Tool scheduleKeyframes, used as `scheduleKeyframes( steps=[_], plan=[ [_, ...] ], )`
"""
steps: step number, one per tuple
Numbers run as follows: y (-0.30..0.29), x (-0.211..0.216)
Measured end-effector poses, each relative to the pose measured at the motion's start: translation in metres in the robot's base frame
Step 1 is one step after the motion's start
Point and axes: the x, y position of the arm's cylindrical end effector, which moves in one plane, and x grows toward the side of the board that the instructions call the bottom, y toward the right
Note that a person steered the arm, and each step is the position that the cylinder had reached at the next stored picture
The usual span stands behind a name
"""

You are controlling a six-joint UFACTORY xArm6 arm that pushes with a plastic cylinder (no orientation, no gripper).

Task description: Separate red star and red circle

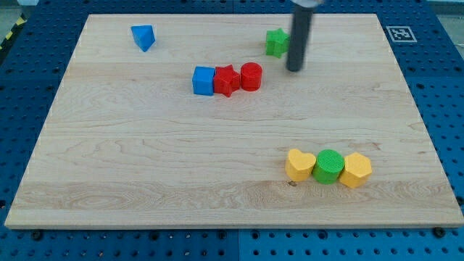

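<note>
Nothing's separated yet as far as this shows. The red star (226, 80) and red circle (251, 76) sit touching, up toward the table's top edge around the middle, with a blue cube (204, 80) pressed against the star's other side. The arm's just a bare rod, nothing to open or close; its tip (294, 69) rests near the circle, beside the green star (275, 42), touching neither red block. The whole push is left to do.

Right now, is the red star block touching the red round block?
Yes, the red star block sits pressed against the red round block, no gap showing.
</note>
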Motion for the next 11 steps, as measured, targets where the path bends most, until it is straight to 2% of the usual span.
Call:
scheduleKeyframes(
  steps=[1,2,3,4,5,6,7,8,9,11],
  plan=[
    [0.044,-0.010],
    [0.044,-0.066],
    [-0.002,-0.084],
    [-0.055,-0.084],
    [-0.052,-0.095],
    [0.005,-0.087],
    [0.020,-0.046],
    [-0.017,-0.036],
    [-0.084,-0.037],
    [-0.095,-0.042]
  ],
)
